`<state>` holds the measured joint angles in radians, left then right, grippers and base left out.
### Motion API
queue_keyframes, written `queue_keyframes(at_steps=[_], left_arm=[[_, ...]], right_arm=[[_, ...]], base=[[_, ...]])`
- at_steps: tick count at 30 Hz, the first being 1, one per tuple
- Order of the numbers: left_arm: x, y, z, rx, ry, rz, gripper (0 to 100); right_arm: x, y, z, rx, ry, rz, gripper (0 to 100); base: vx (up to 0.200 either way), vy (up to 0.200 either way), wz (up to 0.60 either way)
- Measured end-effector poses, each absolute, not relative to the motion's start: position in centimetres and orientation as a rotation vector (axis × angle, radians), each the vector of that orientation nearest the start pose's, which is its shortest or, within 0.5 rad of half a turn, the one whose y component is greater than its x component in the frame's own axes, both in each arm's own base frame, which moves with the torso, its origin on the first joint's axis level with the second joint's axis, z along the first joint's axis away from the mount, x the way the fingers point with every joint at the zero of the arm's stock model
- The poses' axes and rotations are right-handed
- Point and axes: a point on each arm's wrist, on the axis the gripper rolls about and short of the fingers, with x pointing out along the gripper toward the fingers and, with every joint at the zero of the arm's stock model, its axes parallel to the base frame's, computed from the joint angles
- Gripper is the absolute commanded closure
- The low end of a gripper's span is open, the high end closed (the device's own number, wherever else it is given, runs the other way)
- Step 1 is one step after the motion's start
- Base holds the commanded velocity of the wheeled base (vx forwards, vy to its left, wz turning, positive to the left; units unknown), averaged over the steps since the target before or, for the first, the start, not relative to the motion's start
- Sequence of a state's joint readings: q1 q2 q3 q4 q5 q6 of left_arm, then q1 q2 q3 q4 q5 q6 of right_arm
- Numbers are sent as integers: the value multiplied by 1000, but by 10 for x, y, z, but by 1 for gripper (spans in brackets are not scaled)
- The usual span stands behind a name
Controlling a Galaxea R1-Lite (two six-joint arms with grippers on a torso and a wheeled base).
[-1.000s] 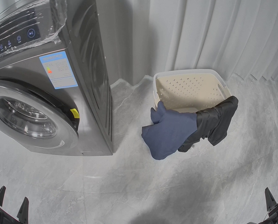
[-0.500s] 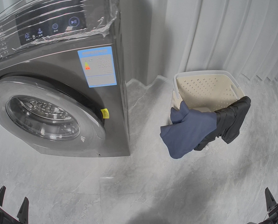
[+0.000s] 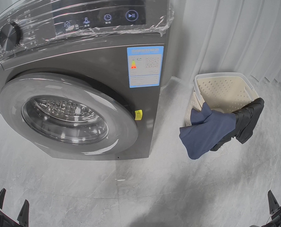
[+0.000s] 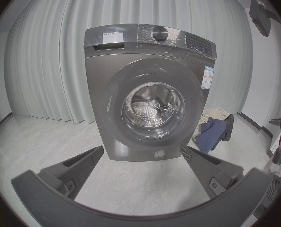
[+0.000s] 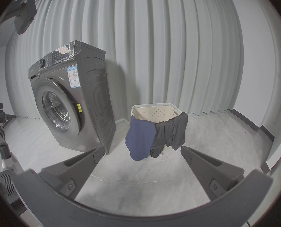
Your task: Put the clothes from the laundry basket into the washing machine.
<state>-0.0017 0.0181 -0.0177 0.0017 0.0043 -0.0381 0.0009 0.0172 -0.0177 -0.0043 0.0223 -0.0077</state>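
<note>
L gripper [image 4: 141, 148] & R gripper [image 5: 142, 148] are hanging open, empty. Clothes [image 3: 209, 133] are dangling off laundry basket [image 3: 222, 74] beside washing machine [image 3: 83, 60] w/ door [image 3: 68, 117] shut, so yanking is risking tipping the basket.

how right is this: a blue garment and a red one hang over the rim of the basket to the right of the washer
One thing is off: the second garment is black, not red. The head view shows the blue garment and the black garment hanging over the rim of the laundry basket, right of the washing machine.
</note>
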Motion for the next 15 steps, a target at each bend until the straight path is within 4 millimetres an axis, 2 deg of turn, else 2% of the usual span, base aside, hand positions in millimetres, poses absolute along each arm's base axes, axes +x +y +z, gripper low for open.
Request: queue_keyframes(at_steps=[1,15], left_arm=[[-23,0,81,-39,2,2,0],[-23,0,81,-41,2,2,0]], right_arm=[[-23,0,81,-8,-5,24,0],[-23,0,81,-7,-4,24,0]], base=[[0,0,0],[0,200,0]])
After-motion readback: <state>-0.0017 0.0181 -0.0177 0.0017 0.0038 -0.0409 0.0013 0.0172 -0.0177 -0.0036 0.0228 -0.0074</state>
